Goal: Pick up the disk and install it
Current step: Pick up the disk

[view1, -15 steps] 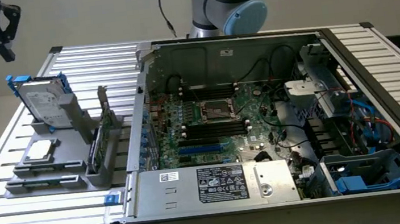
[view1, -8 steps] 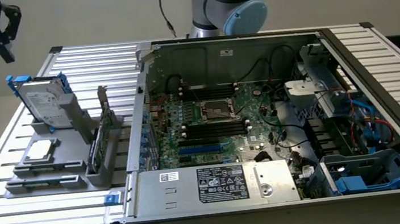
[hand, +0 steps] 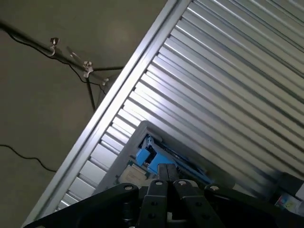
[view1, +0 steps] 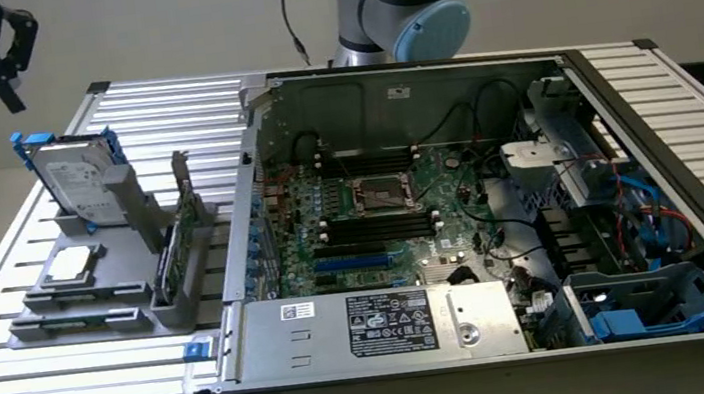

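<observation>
The disk (view1: 79,182) stands upright in a grey holder (view1: 109,297) on the slatted table, at the exterior view's left. It is silver-grey with a white label and blue rails. My gripper (view1: 5,90) hangs a little above and slightly to the exterior view's left of it, shut with nothing in it. In the wrist view, the black fingertips (hand: 167,172) meet, and the disk's blue rails (hand: 148,156) lie a short way below them, partly hidden by the gripper.
An open computer case (view1: 665,118) fills the exterior view's middle and right, with a blue drive bay (view1: 635,308) at its near right corner. The holder also carries a square silver chip (view1: 71,264) and a green circuit card (view1: 177,249). The table edge (hand: 118,95) borders floor with cables.
</observation>
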